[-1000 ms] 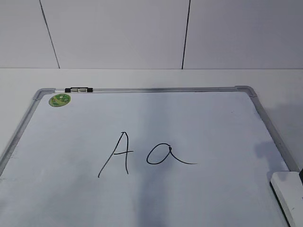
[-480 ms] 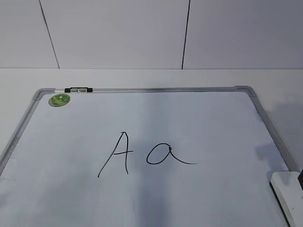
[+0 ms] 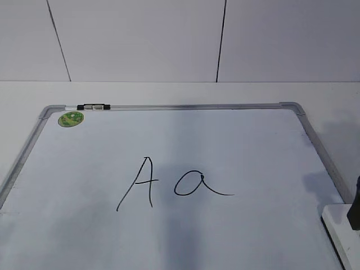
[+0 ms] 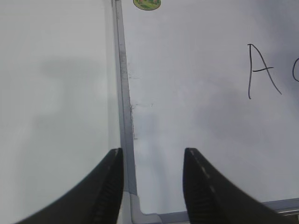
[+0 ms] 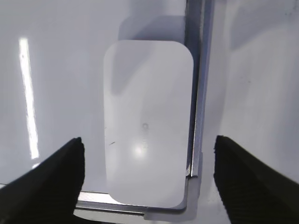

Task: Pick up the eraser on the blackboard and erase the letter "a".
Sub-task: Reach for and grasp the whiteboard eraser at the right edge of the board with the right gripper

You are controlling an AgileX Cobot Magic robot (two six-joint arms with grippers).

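Observation:
The board [image 3: 169,146] is a white board in a grey frame, lying flat. A capital "A" [image 3: 138,183] and the letter "a" [image 3: 194,184] are written at its middle. The eraser [image 3: 339,233], a white rounded block, lies in the board's near right corner. In the right wrist view the eraser [image 5: 147,107] sits against the frame corner [image 5: 194,175]. My right gripper [image 5: 148,140] hovers over it, open wide, one jaw on each side and not touching. One dark finger [image 3: 354,209] shows in the exterior view. My left gripper [image 4: 153,151] is open and empty over the board's near left corner.
A green round sticker [image 3: 71,118] and a black clip [image 3: 94,106] sit at the board's far left corner. White table surrounds the board, with a tiled wall behind. In the left wrist view the left frame rail [image 4: 122,93] runs between the jaws.
A dark finger of my right gripper has come into the exterior view at the right edge, above the eraser. The eraser and both letters have not moved.

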